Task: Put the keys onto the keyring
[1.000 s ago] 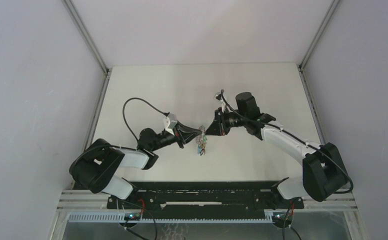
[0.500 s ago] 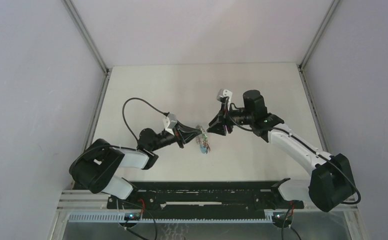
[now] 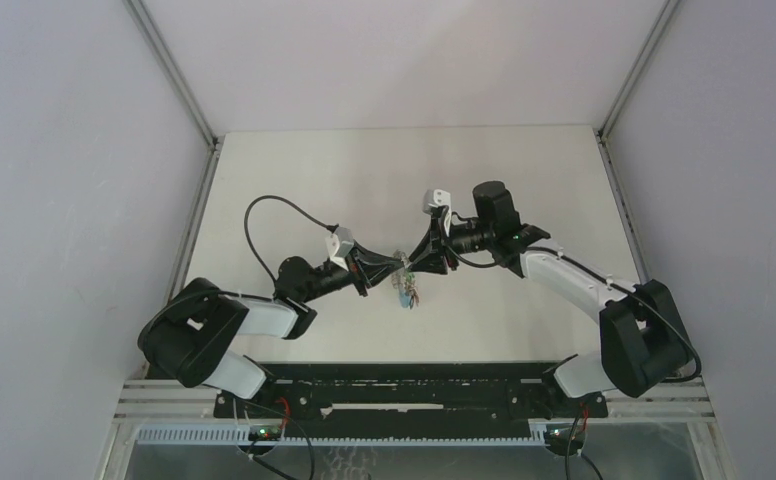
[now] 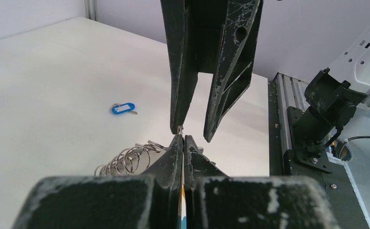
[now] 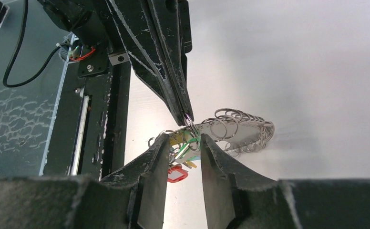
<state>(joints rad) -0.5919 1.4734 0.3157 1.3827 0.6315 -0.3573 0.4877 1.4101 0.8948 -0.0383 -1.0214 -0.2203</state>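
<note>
One blue-tagged key (image 4: 123, 109) to go, seemingly, lying on the counter (image 4: 54, 86); clamping left fingers (image 4: 173, 157) shut on the keyring (image 5: 242, 125), dangling green, red, yellow keys (image 5: 185, 148); hovering parted right fingers (image 5: 149, 171) around the bunch, gripping nothing.

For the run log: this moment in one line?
left fingers: shut on keyring | right fingers: open, straddling keys | blue-tagged key: on table

Plain white counter (image 3: 364, 170) under the left claw (image 3: 402, 263). Pale grey walls (image 3: 64, 150) beyond and beside it, aluminium corner rails (image 3: 174, 75).
</note>
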